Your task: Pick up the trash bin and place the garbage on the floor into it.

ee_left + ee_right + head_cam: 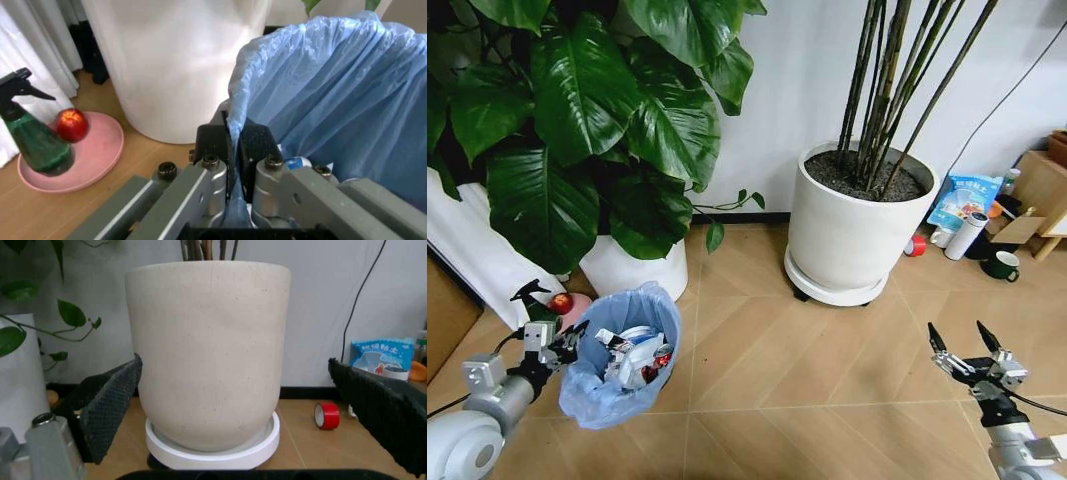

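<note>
The left gripper (233, 142) has its jaws clamped on the rim of the trash bin (619, 355), which sits at about seven o'clock in the head view, its blue bag holding the garbage (634, 355). The right gripper (964, 343), at four o'clock, hangs with jaws spread wide, facing the white plant pot (208, 350).

Not much to read here. The only printing I can spot is on the blue and white bag (381, 358) leaning against the wall past the big white pot (208, 352): a few characters across its top, too small to make out.
</note>
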